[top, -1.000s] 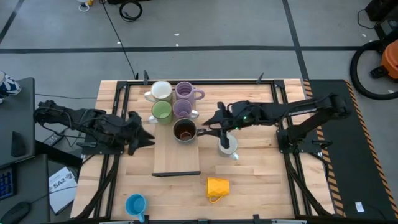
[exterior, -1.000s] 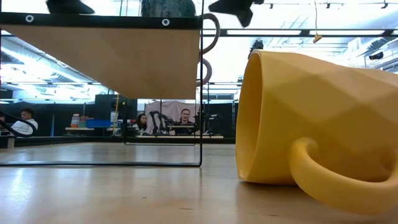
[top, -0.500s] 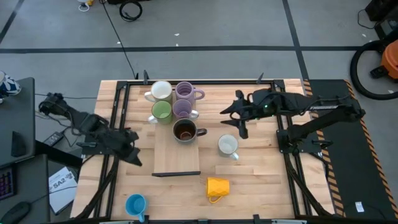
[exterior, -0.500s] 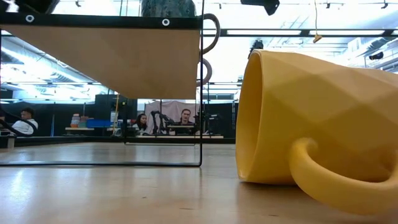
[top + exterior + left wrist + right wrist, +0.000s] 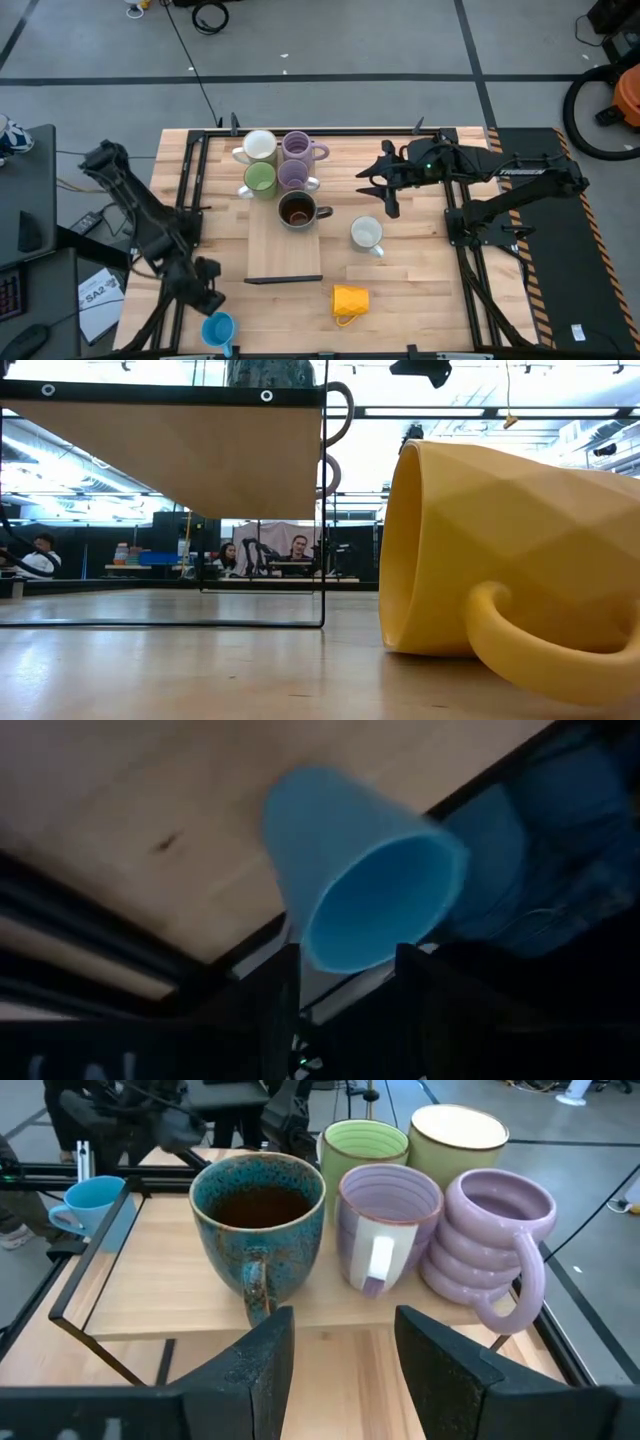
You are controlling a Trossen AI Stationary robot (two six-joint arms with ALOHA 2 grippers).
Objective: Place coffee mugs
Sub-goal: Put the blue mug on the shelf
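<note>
Left claw [image 5: 207, 298] swung down beside blue mug [image 5: 218, 328], open, empty, right claw [image 5: 385, 190] open, empty, 5 mugs [image 5: 380, 1230] ahead.

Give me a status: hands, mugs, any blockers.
Left hand open, poised by the blue mug at the table's near-left corner. Right hand open, empty, facing five mugs grouped on the raised board. Yellow mug lies tipped. Nothing obstructing.

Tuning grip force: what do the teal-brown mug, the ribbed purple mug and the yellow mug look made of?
Teal-brown mug: looks like glazed ceramic, with speckled, glossy teal outside and a dark brown inside. Ribbed purple mug: probably ceramic too, with a smooth satin lavender glaze over stacked rings. Yellow mug: matte faceted surface with no shine; ceramic or plastic, hard to tell.
</note>
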